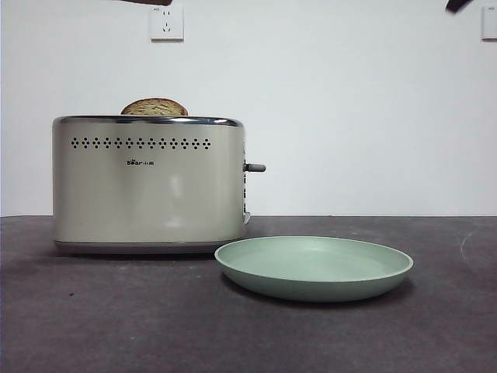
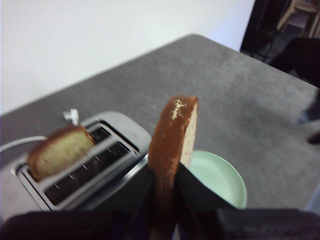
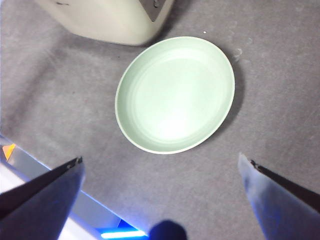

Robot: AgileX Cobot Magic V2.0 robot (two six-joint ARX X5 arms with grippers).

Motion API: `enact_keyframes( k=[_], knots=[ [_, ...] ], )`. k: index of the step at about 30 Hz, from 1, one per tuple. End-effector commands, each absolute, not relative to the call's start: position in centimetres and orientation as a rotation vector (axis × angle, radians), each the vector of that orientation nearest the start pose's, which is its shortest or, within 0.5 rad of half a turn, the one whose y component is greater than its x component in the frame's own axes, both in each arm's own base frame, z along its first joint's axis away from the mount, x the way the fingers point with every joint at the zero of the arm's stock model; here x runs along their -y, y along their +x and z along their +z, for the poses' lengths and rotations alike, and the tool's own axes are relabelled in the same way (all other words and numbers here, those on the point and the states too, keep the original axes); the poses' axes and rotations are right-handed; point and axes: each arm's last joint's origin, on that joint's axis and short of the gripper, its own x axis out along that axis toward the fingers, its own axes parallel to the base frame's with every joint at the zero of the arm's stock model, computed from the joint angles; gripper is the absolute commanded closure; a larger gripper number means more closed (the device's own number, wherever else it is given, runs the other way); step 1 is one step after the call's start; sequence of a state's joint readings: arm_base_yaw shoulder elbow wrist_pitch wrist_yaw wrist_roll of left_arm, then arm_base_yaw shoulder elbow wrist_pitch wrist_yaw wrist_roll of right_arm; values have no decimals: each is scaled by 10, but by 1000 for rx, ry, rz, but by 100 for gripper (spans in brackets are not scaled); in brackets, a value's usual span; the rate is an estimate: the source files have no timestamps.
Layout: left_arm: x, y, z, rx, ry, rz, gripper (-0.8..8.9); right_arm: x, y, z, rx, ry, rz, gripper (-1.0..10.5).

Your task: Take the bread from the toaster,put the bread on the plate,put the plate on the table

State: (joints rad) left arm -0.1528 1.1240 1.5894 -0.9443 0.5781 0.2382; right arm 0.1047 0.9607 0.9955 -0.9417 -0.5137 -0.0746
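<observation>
My left gripper (image 2: 165,176) is shut on the bread (image 2: 173,132), a slice with a dark-brown crust and pale face, held upright on edge. It is high above the cream toaster (image 2: 117,127) and the mint-green plate (image 2: 222,180). In the front view the toaster (image 1: 147,186) stands at the left and the empty plate (image 1: 314,268) lies flat on the dark table (image 1: 116,326) just right of it. My right gripper (image 3: 161,161) is open and empty, hovering above the plate (image 3: 175,95).
A second, darker mottled slice (image 1: 154,106) stands in the toaster's far slot and also shows in the left wrist view (image 2: 59,152). The grey lever (image 1: 255,167) points toward the plate. A white cord (image 2: 30,141) trails behind the toaster. A black arm tip (image 1: 458,5) shows at the top right.
</observation>
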Motion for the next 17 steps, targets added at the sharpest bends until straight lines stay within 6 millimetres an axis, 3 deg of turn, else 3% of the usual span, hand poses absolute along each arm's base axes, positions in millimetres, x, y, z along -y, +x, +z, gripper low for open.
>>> enact_keyframes(
  k=[1,8,11,17],
  knots=[
    [42,161,459,-380,125,-777,819,-33,178,309,-909,121,584,352],
    [38,135,411,-464,93,-787,819,-36,212,288,-984,151,565,358],
    [38,127,387,-514,65,-804,819,-39,229,273,-1022,162,562,463],
    [37,114,365,-556,23,-853,820,-51,262,235,-1129,180,570,477]
  ],
)
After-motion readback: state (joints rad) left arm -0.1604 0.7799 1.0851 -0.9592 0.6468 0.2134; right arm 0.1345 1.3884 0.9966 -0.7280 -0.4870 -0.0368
